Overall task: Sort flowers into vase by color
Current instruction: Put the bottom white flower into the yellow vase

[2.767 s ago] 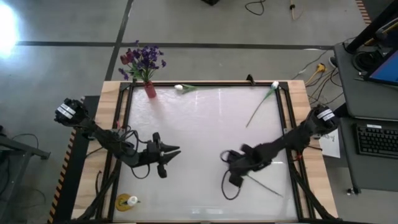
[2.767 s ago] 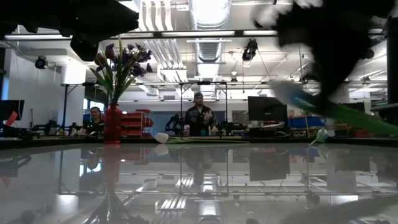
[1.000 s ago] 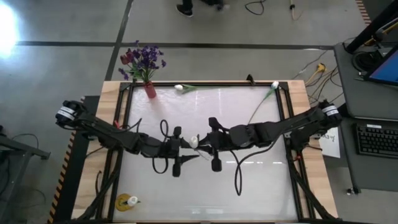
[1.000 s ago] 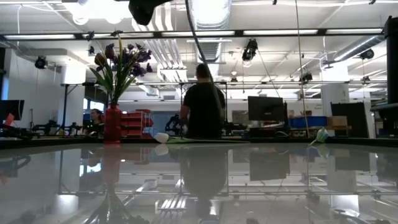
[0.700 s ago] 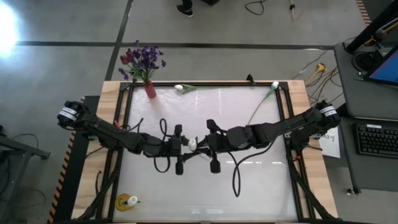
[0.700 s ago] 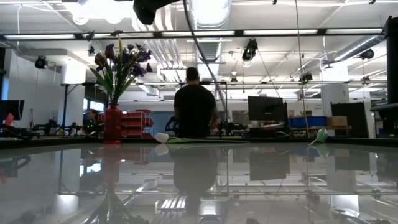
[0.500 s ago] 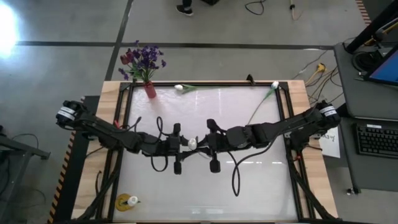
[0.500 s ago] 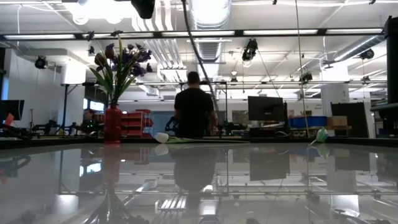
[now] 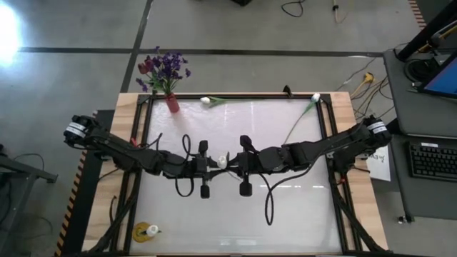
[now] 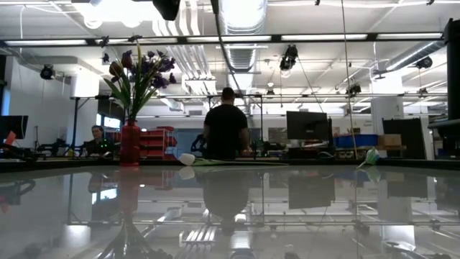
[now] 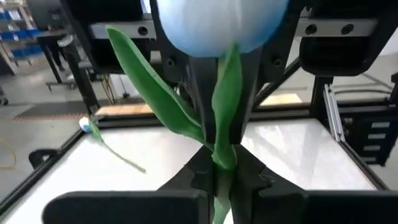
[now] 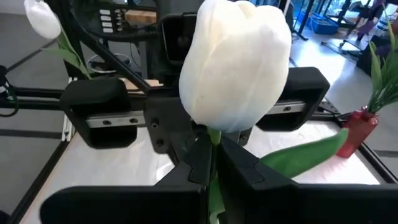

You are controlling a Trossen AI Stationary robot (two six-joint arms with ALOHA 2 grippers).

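Note:
A white tulip (image 9: 223, 160) is held high above the table's middle, bud up, between my two grippers. My left gripper (image 9: 214, 163) comes from the table's left and my right gripper (image 9: 232, 163) from its right, each shut on the tulip's green stem. The bud (image 11: 221, 22) fills the top of the left wrist view, with a long leaf (image 11: 149, 81) beside it. The red vase (image 9: 172, 104) at the far left corner holds purple blossoms and a dark red tulip. The stem below the grippers is hidden. My left gripper pinches the stem (image 11: 219, 158) between its two fingers, a short way below the bud. It comes in level from the table's left, across the stem. The tulip stands upright, clear of the table. My right gripper pinches the stem (image 12: 213, 149) right under the bud (image 12: 236, 62), level from the table's right, across the stem. The left gripper faces it close behind the flower.
One white tulip (image 9: 206, 101) lies along the far edge and another (image 9: 315, 98) at the far right corner, its stem running toward the middle. A yellow vase (image 9: 146, 230) stands at the near left corner. A person (image 10: 225, 129) stands in the room beyond.
My left gripper has shut on the stem beside my right gripper's fingers and has rolled a little about its own line. Both hands have moved to the table's middle, the right one rising with the tulip, which is now upright between them. The person beyond the table has shifted about.

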